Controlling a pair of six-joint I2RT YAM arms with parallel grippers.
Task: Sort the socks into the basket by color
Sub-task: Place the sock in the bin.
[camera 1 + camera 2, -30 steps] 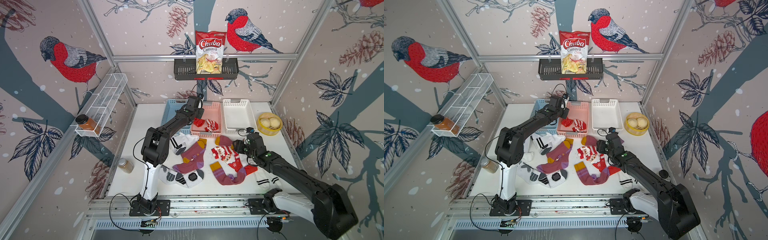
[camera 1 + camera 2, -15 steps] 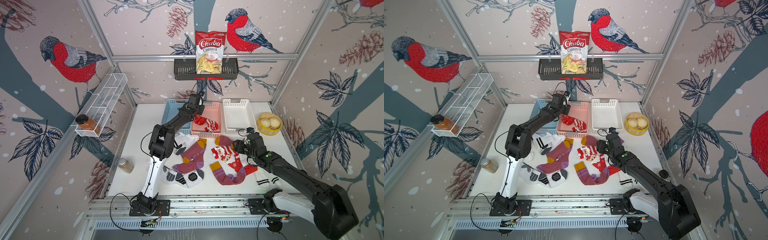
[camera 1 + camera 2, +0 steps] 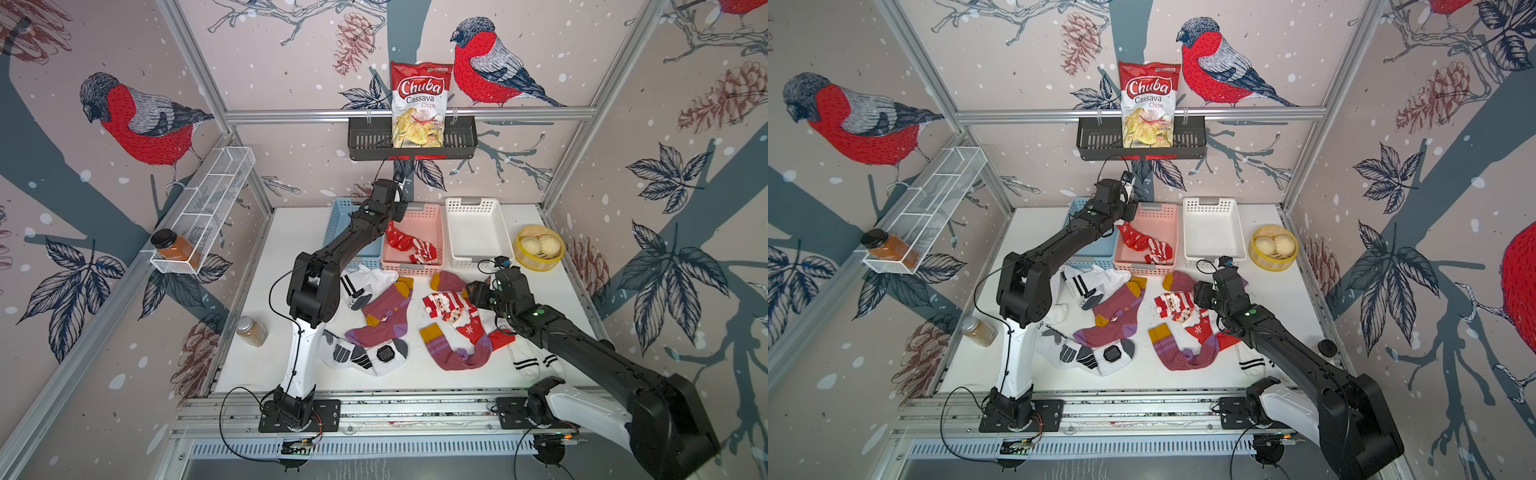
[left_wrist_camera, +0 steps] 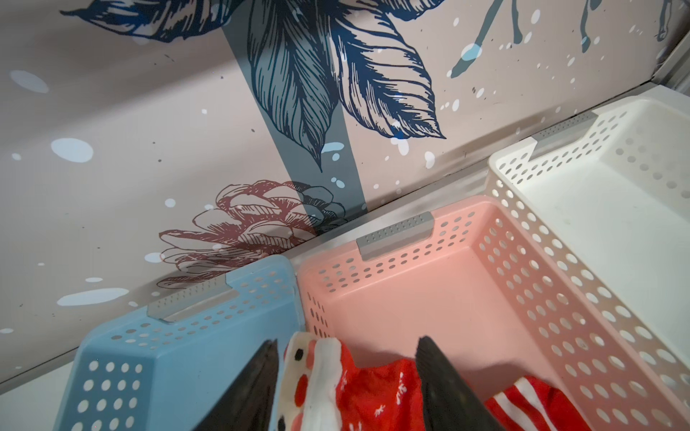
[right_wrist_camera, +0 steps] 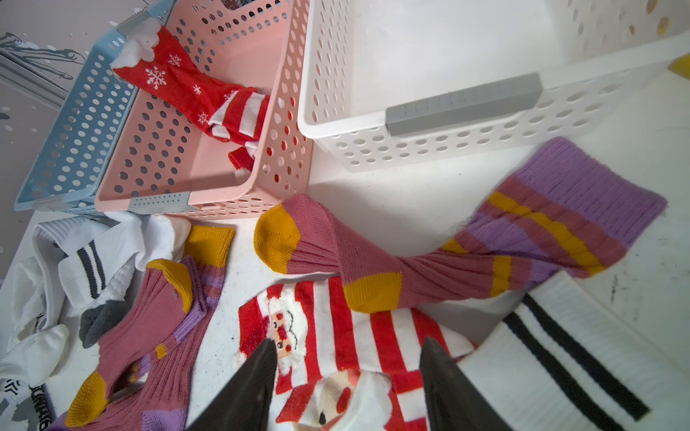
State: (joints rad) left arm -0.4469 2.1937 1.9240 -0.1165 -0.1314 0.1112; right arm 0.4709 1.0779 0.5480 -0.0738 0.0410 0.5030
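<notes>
My left gripper (image 4: 347, 373) is open over the back left corner of the pink basket (image 3: 428, 224). A red Christmas sock (image 4: 358, 388) lies loose between its fingers, draped against the basket wall, beside a striped red sock (image 3: 422, 251). My right gripper (image 5: 347, 373) is open just above a Santa-striped sock (image 3: 446, 305) on the table. Maroon socks with mustard cuffs (image 3: 388, 316) and white socks (image 3: 365, 355) are spread across the table's front. The blue basket (image 3: 338, 220) is partly hidden by my left arm. The white basket (image 3: 473, 232) holds nothing.
A yellow bowl of buns (image 3: 538, 247) stands right of the white basket. A small jar (image 3: 251, 330) sits at the table's left edge. A wire rack (image 3: 208, 199) hangs on the left wall, and a black shelf with a chips bag (image 3: 417, 108) hangs behind.
My left gripper has opened and let go of the red Christmas sock, which now rests in the pink basket. The right arm has barely moved.
</notes>
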